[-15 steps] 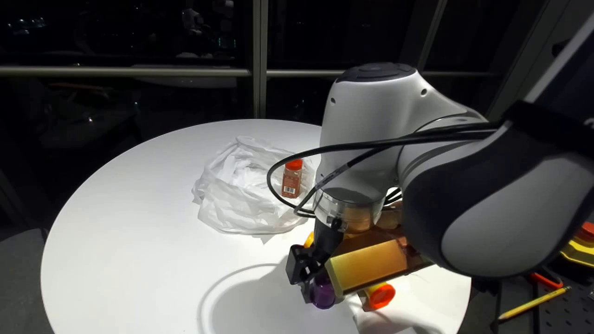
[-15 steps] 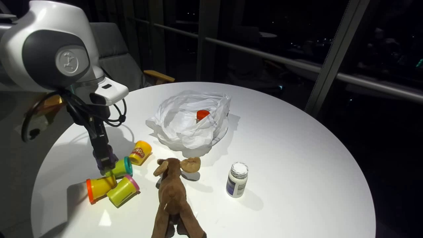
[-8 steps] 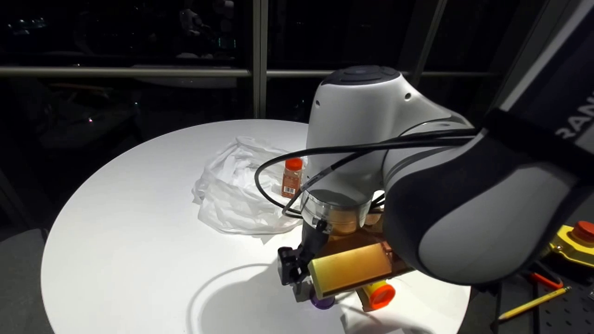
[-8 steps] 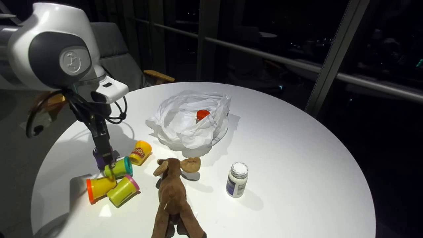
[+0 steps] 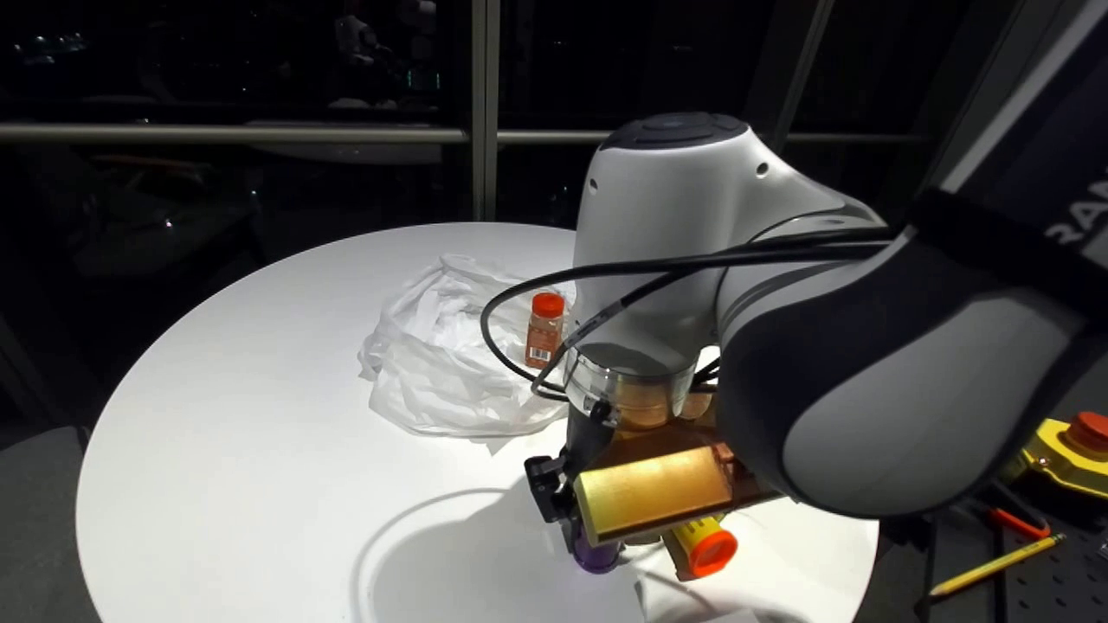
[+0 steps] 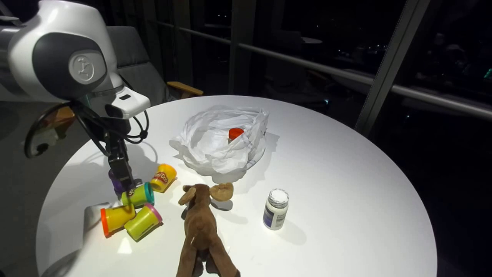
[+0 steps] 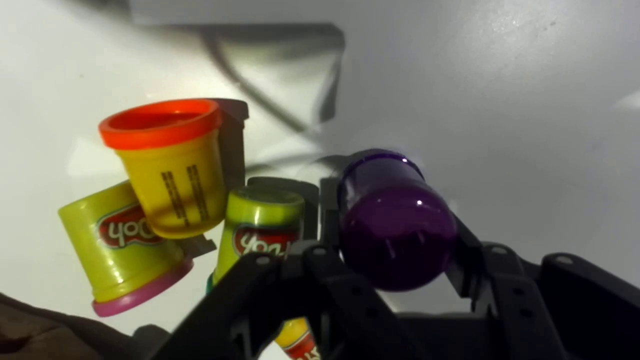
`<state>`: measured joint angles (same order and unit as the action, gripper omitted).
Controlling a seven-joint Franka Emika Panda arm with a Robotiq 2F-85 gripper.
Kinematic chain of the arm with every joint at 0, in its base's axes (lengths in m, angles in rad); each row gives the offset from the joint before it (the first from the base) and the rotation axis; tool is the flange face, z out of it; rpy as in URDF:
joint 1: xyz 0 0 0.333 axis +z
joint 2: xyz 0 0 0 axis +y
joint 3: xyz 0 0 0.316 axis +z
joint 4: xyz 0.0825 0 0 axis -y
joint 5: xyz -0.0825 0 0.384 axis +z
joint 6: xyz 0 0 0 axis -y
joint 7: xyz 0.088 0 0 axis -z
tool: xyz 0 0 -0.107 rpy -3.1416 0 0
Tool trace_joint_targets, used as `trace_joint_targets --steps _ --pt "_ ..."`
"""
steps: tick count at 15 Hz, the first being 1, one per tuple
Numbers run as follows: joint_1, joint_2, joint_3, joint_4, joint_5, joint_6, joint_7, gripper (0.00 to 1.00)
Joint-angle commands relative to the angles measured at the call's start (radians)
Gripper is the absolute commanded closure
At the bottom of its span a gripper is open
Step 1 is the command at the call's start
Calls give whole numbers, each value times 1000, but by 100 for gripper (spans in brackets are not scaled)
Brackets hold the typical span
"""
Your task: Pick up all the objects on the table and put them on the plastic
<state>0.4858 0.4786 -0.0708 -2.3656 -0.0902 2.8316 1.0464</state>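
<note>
My gripper (image 7: pixel 397 245) is shut on a purple tub (image 7: pixel 387 220), one finger against each side; in an exterior view this tub (image 6: pixel 116 182) stands upright, and whether it touches the table I cannot tell. Close by lie a green tub with a teal lid (image 6: pixel 138 195), a yellow tub with an orange lid (image 7: pixel 172 175) and a green tub with a pink lid (image 7: pixel 127 245). A yellow tub (image 6: pixel 163 177) is behind them. A brown plush animal (image 6: pixel 201 227) and a white bottle (image 6: pixel 275 211) are farther right. The crumpled white plastic (image 5: pixel 467 381) holds a red-lidded shaker (image 5: pixel 544 333).
Everything rests on a round white table (image 6: pixel 326 173). Cables (image 5: pixel 519 346) loop out from the wrist. Off the table edge are a yellow box with a red button (image 5: pixel 1086 433) and a pencil (image 5: pixel 995 567). A grey chair (image 6: pixel 132 57) stands behind.
The arm moved left and dipped in an exterior view, then rose slightly. The jaws closed around the purple tub, which has shifted a little. The other things stayed put.
</note>
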Motion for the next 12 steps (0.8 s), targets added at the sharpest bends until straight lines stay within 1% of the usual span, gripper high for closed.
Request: trace_joint_targets --steps 1,3,5,7,8,10,12 --pt "17 -103 -42 11 -45 -153 8 75" --pt "-12 -134 -30 58 -81 -260 -10 75" --pt "-38 -140 -19 134 -128 -348 -9 75" --pt "-61 -116 -16 238 -182 -420 8 75" --pt "-73 -98 -17 287 -207 -439 16 75" --pt "-101 -40 -30 397 -255 -439 38 75" --pt "-139 22 -25 495 -242 -438 26 75"
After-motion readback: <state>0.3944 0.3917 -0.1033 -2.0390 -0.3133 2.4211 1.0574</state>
